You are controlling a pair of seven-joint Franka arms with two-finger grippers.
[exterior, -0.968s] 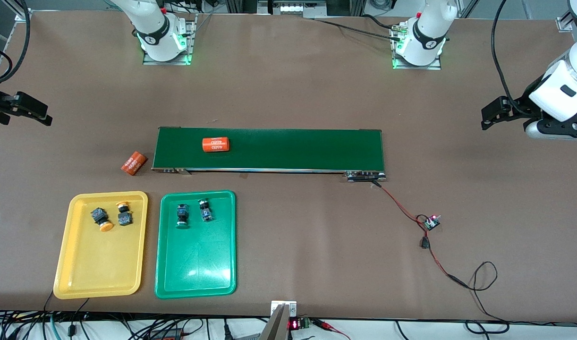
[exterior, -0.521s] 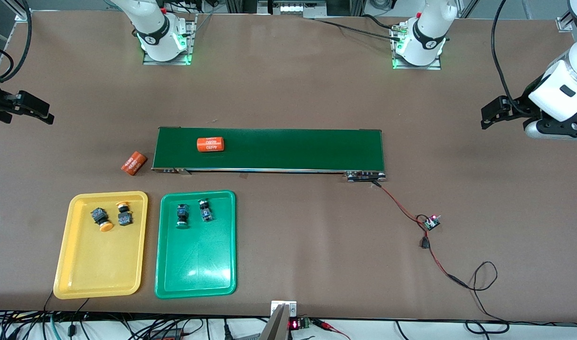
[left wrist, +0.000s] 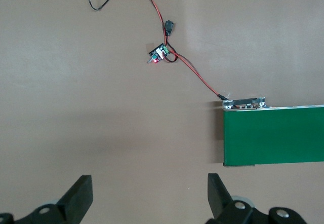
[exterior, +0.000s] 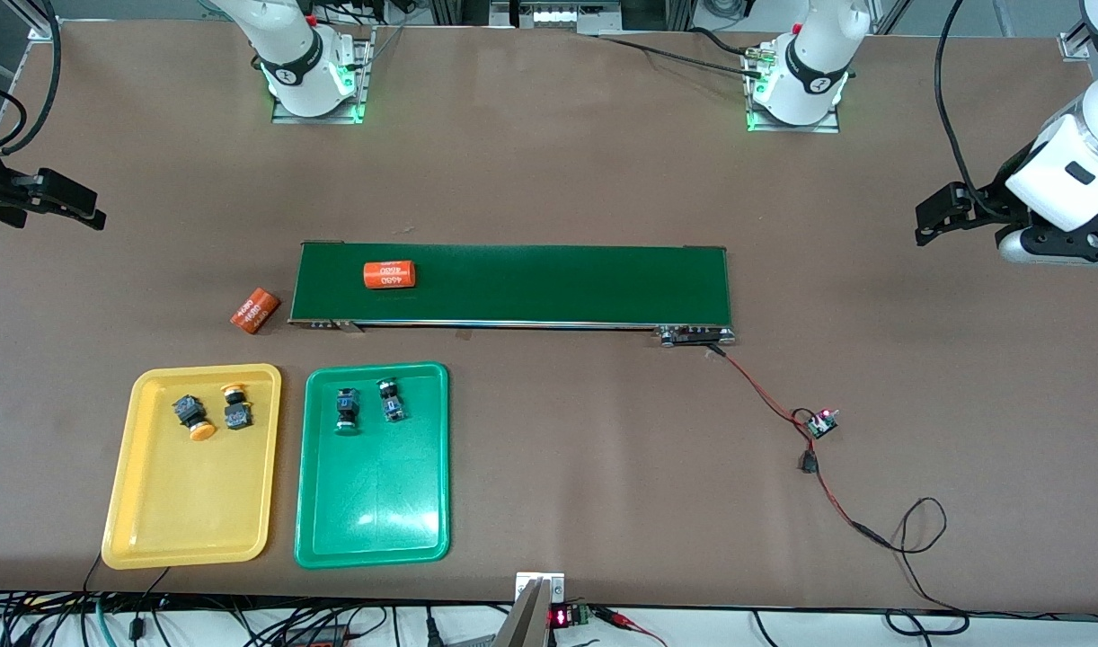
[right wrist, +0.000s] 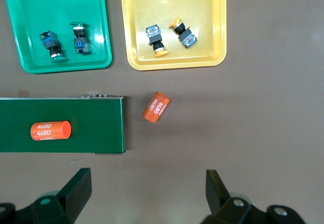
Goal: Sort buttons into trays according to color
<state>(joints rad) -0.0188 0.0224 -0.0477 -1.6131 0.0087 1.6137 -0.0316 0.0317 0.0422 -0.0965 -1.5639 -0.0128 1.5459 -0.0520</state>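
Sorted already, buttons [exterior: 215,410] matching their trays [exterior: 149,530]; meanwhile orange cylinder [exterior: 389,274] carried along belt [exterior: 558,283]; left claw [left wrist: 148,193], right claw [right wrist: 147,191] gaping empty.

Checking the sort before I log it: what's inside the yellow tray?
Two buttons with yellow-orange caps lie on their sides in the yellow tray, at its end nearer the belt. The rest of its floor is bare. Nothing covers them.
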